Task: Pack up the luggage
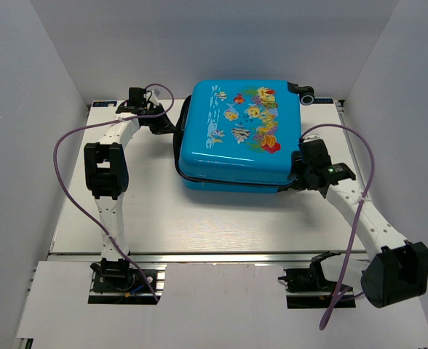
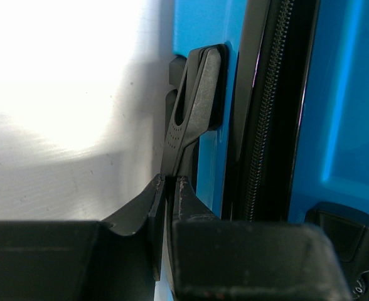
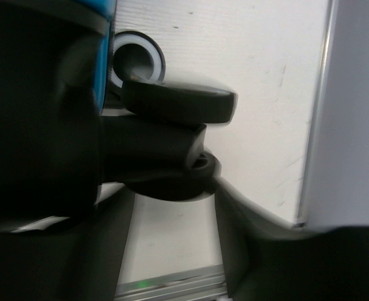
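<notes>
The luggage, a bright-blue suitcase with a fish print, lies flat at the back middle with its lid down. A dark seam runs along its near edge. My left gripper is at its left side. In the left wrist view the fingers are shut on the lower end of a grey zipper pull tab, next to the black zipper. My right gripper is at the case's near right corner. Its jaws stand apart, with a black wheel at their tips.
A second wheel with a pale rim shows behind, and one sticks out at the case's back right corner. White walls close in the table on the left, back and right. Purple cables loop beside both arms.
</notes>
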{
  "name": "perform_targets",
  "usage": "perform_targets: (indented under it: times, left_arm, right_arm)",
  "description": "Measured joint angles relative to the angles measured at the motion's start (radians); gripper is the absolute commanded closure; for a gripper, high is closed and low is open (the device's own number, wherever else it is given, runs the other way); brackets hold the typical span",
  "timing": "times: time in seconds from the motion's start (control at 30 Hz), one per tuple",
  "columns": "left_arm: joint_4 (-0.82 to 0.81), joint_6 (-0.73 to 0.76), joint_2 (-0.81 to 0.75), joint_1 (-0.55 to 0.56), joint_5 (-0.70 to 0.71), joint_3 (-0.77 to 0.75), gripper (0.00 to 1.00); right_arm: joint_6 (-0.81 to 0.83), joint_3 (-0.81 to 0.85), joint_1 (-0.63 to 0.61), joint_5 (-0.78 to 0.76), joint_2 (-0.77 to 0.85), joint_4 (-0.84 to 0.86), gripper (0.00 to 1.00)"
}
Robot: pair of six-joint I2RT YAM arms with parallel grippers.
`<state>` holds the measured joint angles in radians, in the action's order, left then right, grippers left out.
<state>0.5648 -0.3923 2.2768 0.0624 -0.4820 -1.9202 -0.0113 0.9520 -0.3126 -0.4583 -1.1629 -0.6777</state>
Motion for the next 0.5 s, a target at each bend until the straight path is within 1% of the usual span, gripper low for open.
perform_targets:
  times: [0.03, 0.1, 0.13, 0.17, 0.27, 0.37, 0.5]
  left_arm:
    - [-0.001, -0.001, 0.001, -0.001, -0.002, 0.000, 1.00]
    - [-0.007, -0.002, 0.003, -0.003, -0.006, 0.000, 1.00]
    - [-0.009, -0.003, 0.004, -0.005, -0.009, 0.000, 1.00]
    - [-0.012, -0.004, 0.005, -0.006, -0.011, 0.000, 1.00]
    - [-0.024, -0.005, 0.005, -0.008, -0.013, 0.003, 1.00]
    - [-0.046, -0.004, 0.002, -0.010, -0.014, 0.016, 1.00]
    - [-0.074, -0.004, 0.000, -0.013, -0.018, 0.028, 1.00]
  right_arm:
    - [0.011, 0.001, 0.006, 0.002, -0.017, 0.005, 0.71]
    - [0.014, 0.006, 0.017, 0.022, -0.054, 0.005, 0.85]
    - [0.014, 0.016, 0.018, 0.035, -0.071, 0.003, 0.98]
    - [0.016, 0.031, 0.020, 0.045, -0.083, 0.001, 1.00]
    - [0.031, 0.080, 0.021, 0.101, -0.071, 0.006, 1.00]
    - [0.055, 0.129, 0.019, 0.172, -0.023, 0.002, 1.00]
    - [0.092, 0.222, 0.000, 0.267, 0.007, 0.129, 1.00]
